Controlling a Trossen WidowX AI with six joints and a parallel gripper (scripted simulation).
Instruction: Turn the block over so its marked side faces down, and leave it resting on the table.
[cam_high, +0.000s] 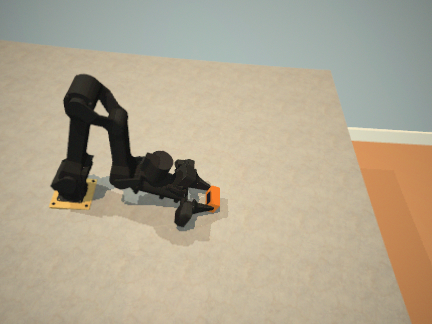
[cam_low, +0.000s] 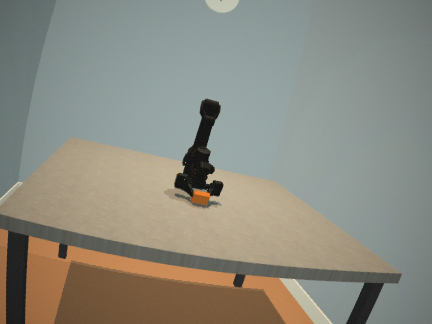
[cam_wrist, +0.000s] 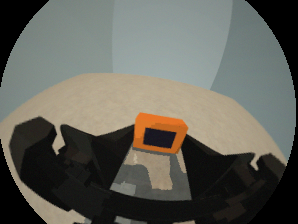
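Note:
An orange block is between the fingertips, beyond the arm's base. Its dark rectangular mark is on the side that faces back toward the wrist and the base, so the marked side stands upright and sideways. My gripper is shut on the block, one finger at each end, and reaches out low and nearly level. The block is low over the table, with its shadow close by. Whether its underside touches the table cannot be told.
The arm's yellow base plate is at the left in the top view. The table's right edge lies well beyond the block, and its near edge shows in the exterior view.

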